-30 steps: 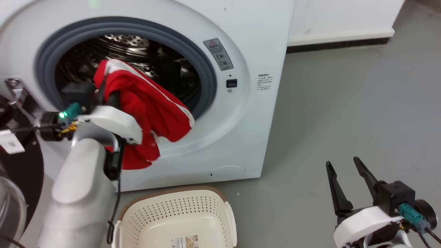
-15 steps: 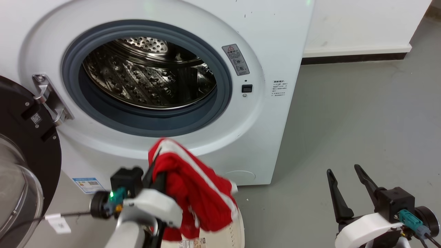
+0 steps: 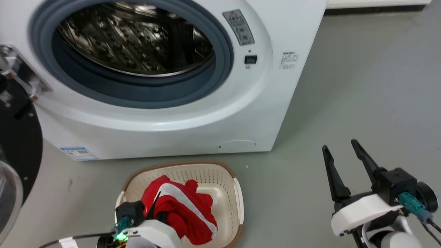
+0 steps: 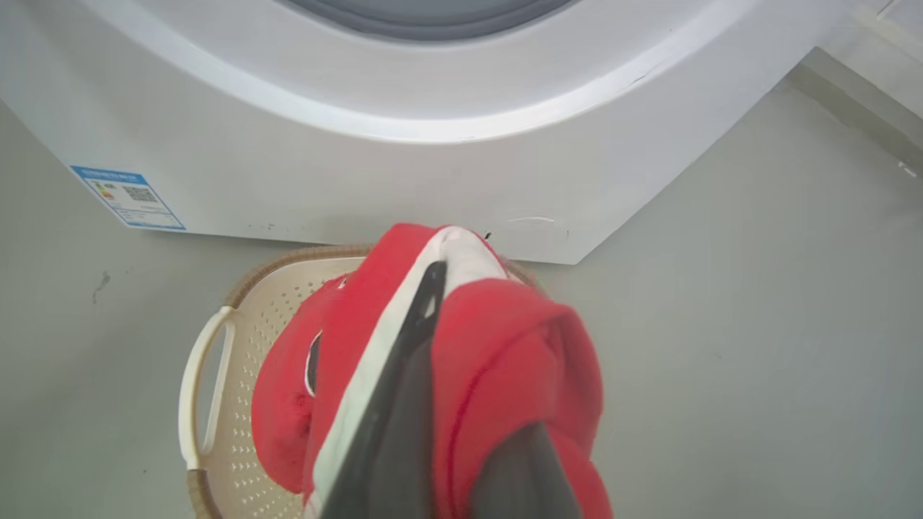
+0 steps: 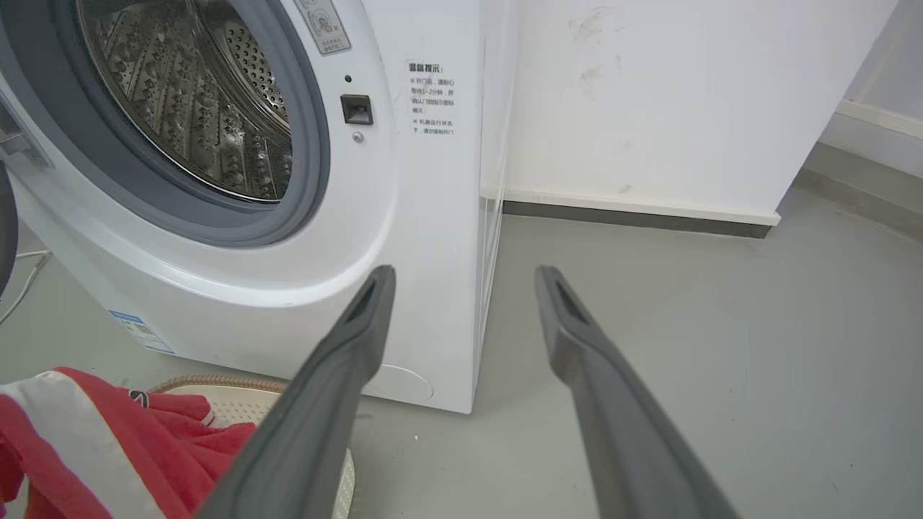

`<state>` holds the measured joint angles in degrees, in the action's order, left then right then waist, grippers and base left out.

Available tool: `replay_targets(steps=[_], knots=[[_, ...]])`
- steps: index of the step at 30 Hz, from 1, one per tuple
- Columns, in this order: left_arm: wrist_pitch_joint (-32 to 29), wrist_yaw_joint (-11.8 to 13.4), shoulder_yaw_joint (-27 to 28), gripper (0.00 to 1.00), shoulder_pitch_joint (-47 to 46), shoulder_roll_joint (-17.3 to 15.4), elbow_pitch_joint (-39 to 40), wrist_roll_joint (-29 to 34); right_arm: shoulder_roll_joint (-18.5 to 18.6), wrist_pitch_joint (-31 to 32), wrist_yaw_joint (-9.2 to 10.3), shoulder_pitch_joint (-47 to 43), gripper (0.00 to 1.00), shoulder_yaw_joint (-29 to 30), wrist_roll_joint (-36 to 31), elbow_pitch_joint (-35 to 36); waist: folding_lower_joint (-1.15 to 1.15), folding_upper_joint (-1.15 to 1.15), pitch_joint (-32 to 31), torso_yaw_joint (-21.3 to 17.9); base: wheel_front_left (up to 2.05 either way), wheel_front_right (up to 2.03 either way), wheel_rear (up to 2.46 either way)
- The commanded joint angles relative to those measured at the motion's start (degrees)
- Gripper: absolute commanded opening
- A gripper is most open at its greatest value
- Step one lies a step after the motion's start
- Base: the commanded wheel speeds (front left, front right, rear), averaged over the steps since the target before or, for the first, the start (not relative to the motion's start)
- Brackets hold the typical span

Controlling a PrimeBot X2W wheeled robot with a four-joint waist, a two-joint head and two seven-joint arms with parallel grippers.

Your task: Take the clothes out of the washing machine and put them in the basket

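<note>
The clothes, a red garment with a white band, hang bunched over the cream basket on the floor in front of the washing machine. My left gripper is shut on the garment, which drapes over its fingers and hides the tip of one in the left wrist view, where the clothes cover much of the basket. The machine's steel drum shows no fabric inside. My right gripper stands open over bare floor to the right, holding nothing.
The washer's black-framed glass door is swung open at the far left. Grey floor stretches to the right of the machine, up to a white wall with a dark skirting.
The head camera has tilted down. My left gripper carried the red garment out of the drum opening, down past the washer front and into the basket. The right gripper stayed put.
</note>
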<state>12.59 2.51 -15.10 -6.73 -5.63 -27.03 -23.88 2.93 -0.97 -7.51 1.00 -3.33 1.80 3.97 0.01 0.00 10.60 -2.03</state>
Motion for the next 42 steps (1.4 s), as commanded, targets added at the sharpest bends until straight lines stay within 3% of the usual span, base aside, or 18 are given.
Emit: replay_targets(steps=[1, 18, 25, 31, 32, 33, 34, 42], knots=[[0.7, -0.7, 0.4, 0.0, -2.8, 0.1, -2.5, -0.4, -0.1, -0.5, 0.04, 1.7, 1.0, -0.1, 0.2, 0.1, -0.01, 0.0, 5.3, -1.2, 0.0, 0.0, 0.0], [0.7, -5.1, 3.2, 0.0, -24.5, -1.0, -34.9, -4.0, -0.1, -2.8, 0.04, 11.7, 1.0, -3.4, 0.2, 0.2, -0.01, 0.0, 25.9, -6.6, 0.0, 0.0, 0.0], [-0.5, -5.7, 3.5, 0.0, -30.4, -2.3, -43.4, -5.0, -0.1, -4.2, 0.04, 14.2, 1.0, -4.6, 0.9, -0.7, -0.01, 0.0, 30.8, -8.9, 0.0, 0.0, 0.0], [-0.7, -6.2, 3.1, 0.0, -31.2, -2.4, -45.4, -5.3, -0.1, -5.1, 0.04, 14.5, 1.0, -4.4, 1.1, -2.3, -0.01, 0.0, 30.8, -8.8, 0.0, 0.0, 0.0], [-0.4, -6.4, 3.2, 0.07, -31.0, -2.4, -45.5, -5.4, -0.1, -5.1, 0.04, 14.5, 1.0, -4.4, 1.1, -2.7, -0.01, 0.0, 30.3, -8.6, 0.0, 0.0, 0.0], [-0.6, -6.5, 3.3, 0.61, -30.6, -2.0, -45.7, -5.8, -0.1, -5.2, 0.04, 14.5, 1.0, -4.5, 1.0, -3.1, -0.01, 0.0, 29.5, -8.4, 0.0, 0.0, 0.0], [-0.7, -6.6, 3.1, 1.0, -30.0, -1.8, -45.9, -5.7, -0.1, -5.5, 0.04, 14.5, 1.0, -4.5, 1.0, -3.5, -0.01, 0.0, 28.4, -8.2, 0.0, 0.0, 0.0], [2.2, -7.5, 3.1, 1.0, -25.8, -1.0, -45.7, -6.1, -0.1, -5.2, 0.04, 11.7, 1.0, -4.0, 0.2, -5.7, -0.01, 0.0, 16.5, -5.4, 0.0, 0.0, 0.0]])
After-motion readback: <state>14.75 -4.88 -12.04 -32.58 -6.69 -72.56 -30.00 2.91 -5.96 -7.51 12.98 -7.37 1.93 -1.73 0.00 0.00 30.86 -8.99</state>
